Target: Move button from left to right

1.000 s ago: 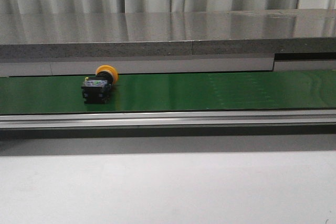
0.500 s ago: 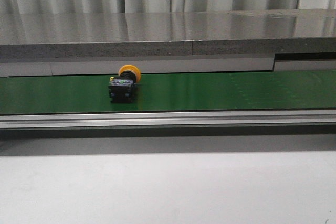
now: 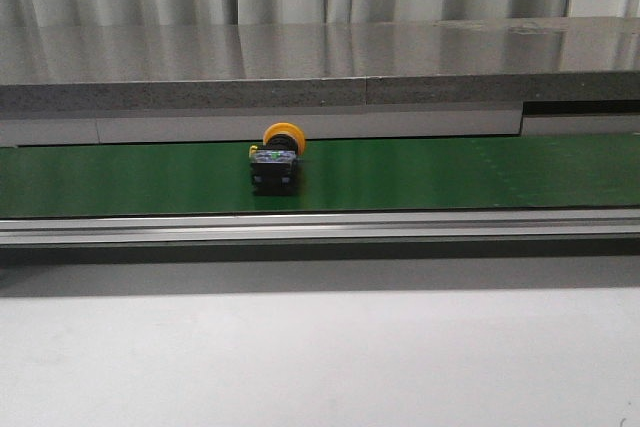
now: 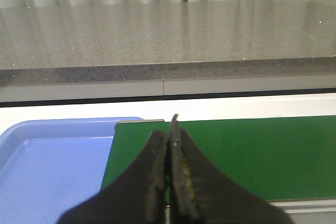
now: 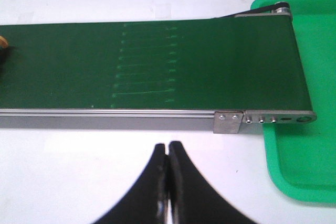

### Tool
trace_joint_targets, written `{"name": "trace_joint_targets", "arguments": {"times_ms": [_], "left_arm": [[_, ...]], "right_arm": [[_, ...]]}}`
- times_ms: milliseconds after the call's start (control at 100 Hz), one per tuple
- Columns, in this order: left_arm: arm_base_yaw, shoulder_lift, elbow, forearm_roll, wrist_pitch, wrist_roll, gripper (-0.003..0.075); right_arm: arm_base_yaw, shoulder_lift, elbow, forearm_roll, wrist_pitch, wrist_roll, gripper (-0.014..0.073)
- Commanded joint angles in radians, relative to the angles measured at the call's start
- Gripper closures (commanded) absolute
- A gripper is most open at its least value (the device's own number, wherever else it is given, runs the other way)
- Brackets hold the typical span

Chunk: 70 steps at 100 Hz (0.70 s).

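Button [image 3: 277, 155] on green belt [image 3: 450, 172], well apart from both closed claws

The table [image 3: 320, 357] is a plain white surface, seen bare in the foreground of the front view. A conveyor with a green belt [image 3: 450, 172] stands raised above it, running left to right, with an aluminium side rail [image 3: 320, 227] along the near edge. The button [image 3: 277, 157] rests on the belt, left of centre, black body toward the camera and yellow-orange cap behind. In the left wrist view a blue tray [image 4: 47, 166] sits on the table under the belt's end. In the right wrist view a green tray [image 5: 307, 150] sits on the table at the belt's other end, beneath the roller bracket [image 5: 262, 118].
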<state>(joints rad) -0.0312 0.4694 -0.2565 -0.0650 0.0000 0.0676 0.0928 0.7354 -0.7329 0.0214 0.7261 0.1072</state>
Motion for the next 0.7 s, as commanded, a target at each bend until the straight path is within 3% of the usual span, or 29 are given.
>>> {"name": "trace_joint_targets", "arguments": {"times_ms": [0,460,570,690], "left_arm": [[-0.008,0.001,-0.028,-0.007,-0.075,0.003,0.0741],[-0.008,0.001,-0.028,-0.007,-0.075,0.003,0.0741],[-0.008,0.001,-0.028,-0.007,-0.075,0.003,0.0741],[-0.008,0.001,-0.028,-0.007,-0.075,0.003,0.0741]], "right_arm": [[0.001,0.077,-0.082,0.006,-0.03,-0.005,0.0661],[0.001,0.229,-0.112,0.07,0.017,-0.005,0.0647],[0.001,0.229,-0.112,0.074,0.017,-0.005,0.0562],[0.001,0.229,-0.112,0.08,0.018,-0.005,0.0382]]}}
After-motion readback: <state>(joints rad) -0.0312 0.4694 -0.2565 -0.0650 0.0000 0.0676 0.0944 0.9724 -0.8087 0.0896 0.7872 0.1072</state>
